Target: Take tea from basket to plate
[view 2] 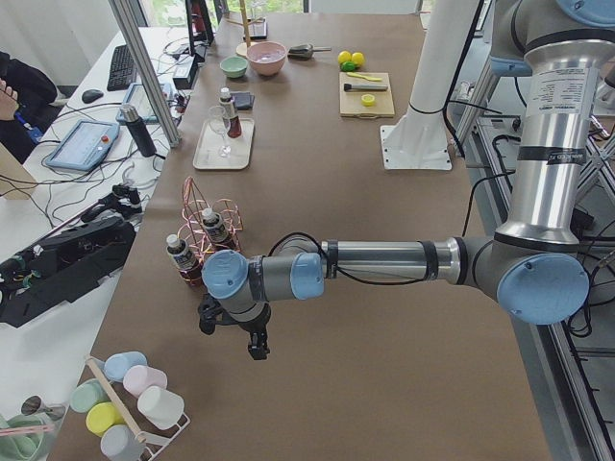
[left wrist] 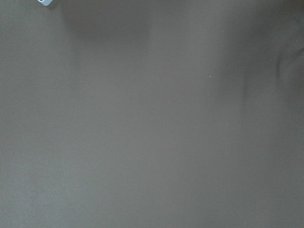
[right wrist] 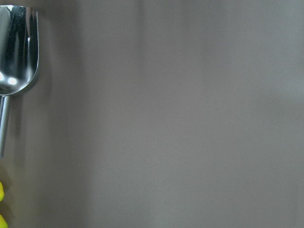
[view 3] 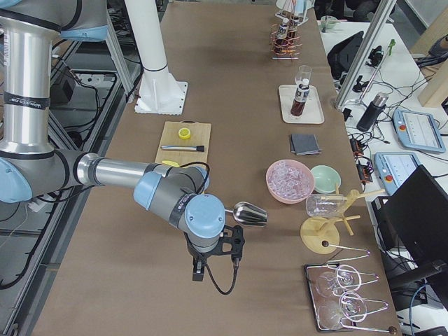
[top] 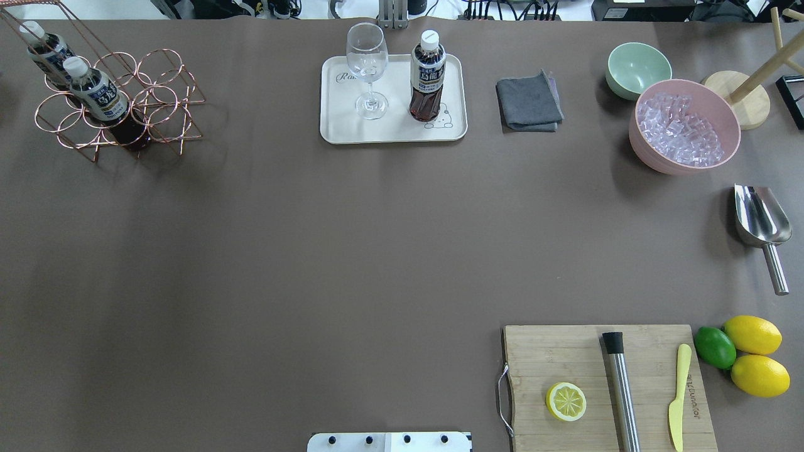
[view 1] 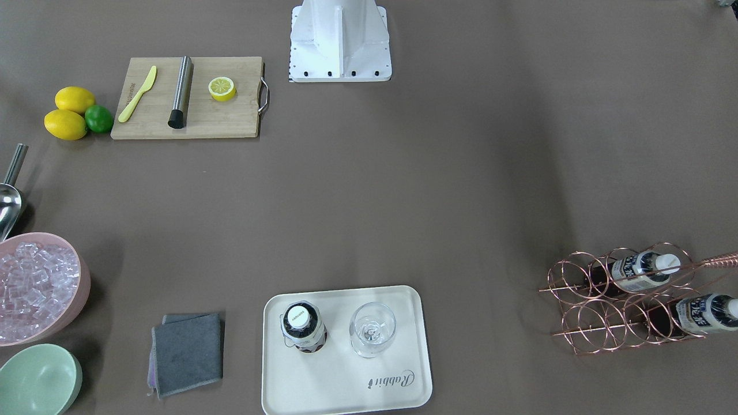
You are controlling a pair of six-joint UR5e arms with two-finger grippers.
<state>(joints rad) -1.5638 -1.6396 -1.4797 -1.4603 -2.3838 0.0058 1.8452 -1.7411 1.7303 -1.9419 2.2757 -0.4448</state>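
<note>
Where the front-facing camera looks down, one tea bottle (view 1: 302,324) stands upright on the cream tray (view 1: 346,392), its script reading "Rabbit", beside a wine glass (view 1: 372,329). Two other bottles (view 1: 640,271) sit in the copper wire basket (view 1: 582,314) near the edge. From overhead, wide bare brown table (top: 282,251) separates tray, basket and cutting board (top: 565,358); the bottle labels are too small to read. From the left end, the left gripper (view 2: 233,334) hangs over bare table near the basket. From the right end, the right gripper (view 3: 217,264) hangs near a metal scoop (view 3: 250,214). The right gripper's jaws stand open; I cannot tell how the left gripper's jaws stand.
</note>
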